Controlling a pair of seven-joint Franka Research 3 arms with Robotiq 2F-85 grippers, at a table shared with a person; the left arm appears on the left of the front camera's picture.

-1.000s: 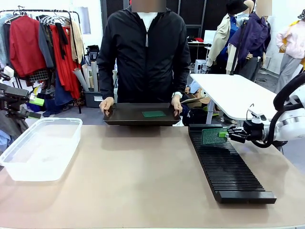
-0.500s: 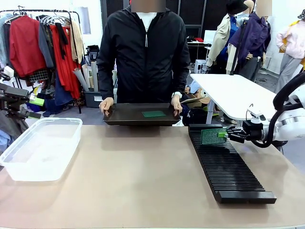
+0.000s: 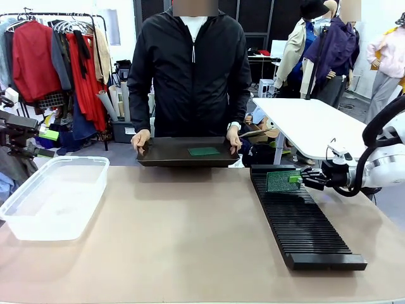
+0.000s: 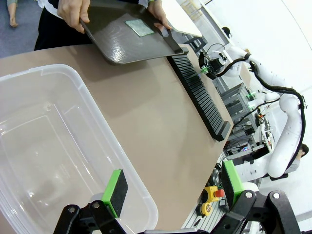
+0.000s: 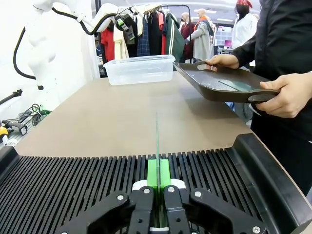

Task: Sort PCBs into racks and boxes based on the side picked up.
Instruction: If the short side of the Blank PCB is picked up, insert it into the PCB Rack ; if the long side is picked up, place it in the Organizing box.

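Observation:
My right gripper (image 3: pixel 297 179) (image 5: pixel 158 176) is shut on a green PCB (image 3: pixel 281 181) held upright on edge; the right wrist view shows it edge-on as a thin line (image 5: pixel 157 139). Its lower edge sits at the ribs at the far end of the black rack (image 3: pixel 302 218) (image 5: pixel 73 180); whether it rests in a slot I cannot tell. Another PCB (image 3: pixel 204 151) (image 4: pixel 139 28) lies flat on a dark tray (image 3: pixel 171 155) (image 4: pixel 117 44). My left gripper (image 4: pixel 173 190) hangs open over the near corner of the clear box (image 3: pixel 54 196) (image 4: pixel 58 146).
A person at the far side holds the dark tray with both hands (image 3: pixel 141 138) just above the table's far edge. The rack (image 4: pixel 197 92) runs along the right side and the box (image 5: pixel 140 69) stands at the left. Bare tabletop (image 3: pixel 183 234) lies between them.
The right gripper and its PCB have stayed still over the rack's far end. The tray, the person's hands and the box have stayed put.

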